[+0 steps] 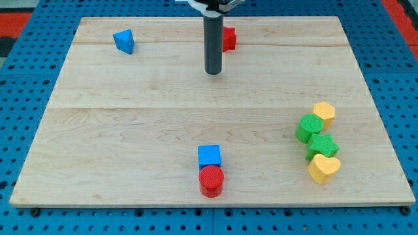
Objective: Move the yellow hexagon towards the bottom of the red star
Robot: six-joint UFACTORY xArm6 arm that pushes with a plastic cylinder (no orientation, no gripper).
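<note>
The yellow hexagon (324, 113) lies near the view's right edge, at the top of a cluster of blocks. The red star (228, 39) lies near the view's top, just right of centre, partly hidden behind the rod. My tip (213, 72) rests on the board just below and left of the red star, far to the upper left of the yellow hexagon.
A green cylinder (309, 128), a green star (322, 145) and a yellow heart (323, 168) sit below the hexagon. A blue cube (209, 156) touches a red cylinder (211, 180) at bottom centre. A blue triangle (124, 41) lies at top left. The wooden board (130, 130) sits on a blue pegboard.
</note>
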